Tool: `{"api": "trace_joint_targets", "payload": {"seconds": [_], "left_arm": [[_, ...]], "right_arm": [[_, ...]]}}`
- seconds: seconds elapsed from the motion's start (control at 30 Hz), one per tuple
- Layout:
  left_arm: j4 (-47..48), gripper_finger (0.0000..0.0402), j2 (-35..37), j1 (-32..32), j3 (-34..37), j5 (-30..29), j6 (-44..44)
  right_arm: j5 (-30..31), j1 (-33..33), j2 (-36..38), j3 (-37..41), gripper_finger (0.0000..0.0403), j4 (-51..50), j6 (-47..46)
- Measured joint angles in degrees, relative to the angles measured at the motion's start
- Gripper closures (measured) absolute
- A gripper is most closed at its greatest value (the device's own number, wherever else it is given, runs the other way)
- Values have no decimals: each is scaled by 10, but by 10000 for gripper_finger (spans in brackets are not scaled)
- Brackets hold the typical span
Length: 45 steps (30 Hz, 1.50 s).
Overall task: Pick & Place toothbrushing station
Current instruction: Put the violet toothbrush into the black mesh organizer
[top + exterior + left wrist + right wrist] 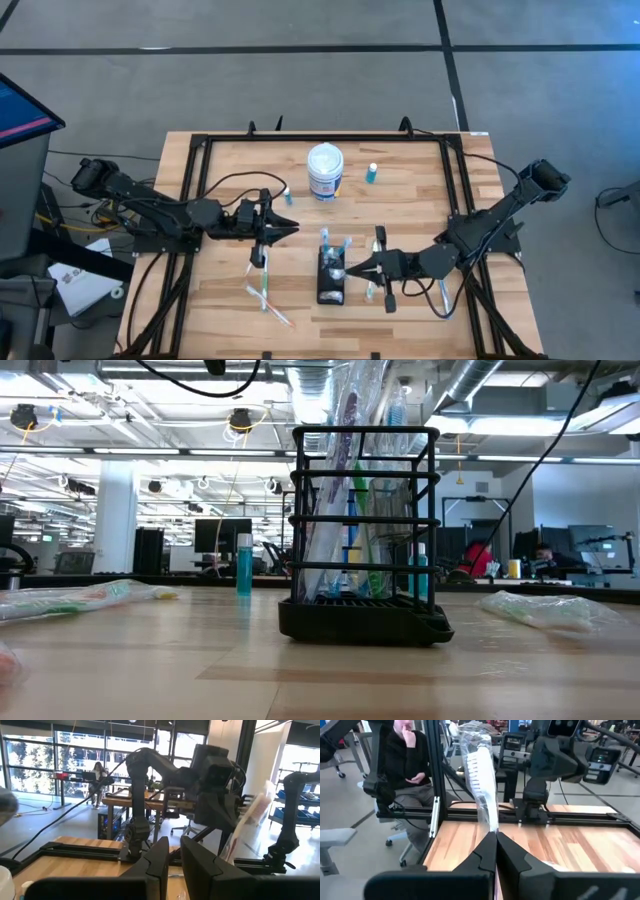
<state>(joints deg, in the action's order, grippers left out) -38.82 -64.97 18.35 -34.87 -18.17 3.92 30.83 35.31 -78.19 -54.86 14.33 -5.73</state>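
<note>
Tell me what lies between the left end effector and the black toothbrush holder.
In the high view, only bare wood separates the left end effector from the black toothbrush holder. The wrapped toothbrushes lie off that line, nearer the table's front edge.

high: straight down | low: table-level, close to holder (pixel 362 535) | wrists: forward, facing opposite arm

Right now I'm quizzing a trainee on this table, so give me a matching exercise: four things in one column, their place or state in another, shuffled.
Things:
1. black slotted toothbrush holder
2. white round tub with blue label
3. right gripper
4. small blue bottle

Places or states:
A. shut on a plastic-wrapped toothbrush
B. at the table's middle front, holding toothbrushes
C. just right of the tub
D. near the table's far edge, centre

Pairs: 1-B, 2-D, 3-A, 4-C
</note>
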Motion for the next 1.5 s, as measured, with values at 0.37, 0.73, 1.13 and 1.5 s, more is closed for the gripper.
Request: {"api": "trace_joint_targets", "payload": {"seconds": [0.37,0.73,1.13,1.5], "left_arm": [[3,358,0,0,0,0,11],[3,358,0,0,0,0,11],[3,358,0,0,0,0,11],[2,358,0,0,0,0,11]], "right_arm": [[5,11,0,114,403,186,-10],[-6,16,-69,172,403,363,-18],[-29,12,-153,172,403,465,-21],[-58,-3,-178,172,403,510,-23]]}}
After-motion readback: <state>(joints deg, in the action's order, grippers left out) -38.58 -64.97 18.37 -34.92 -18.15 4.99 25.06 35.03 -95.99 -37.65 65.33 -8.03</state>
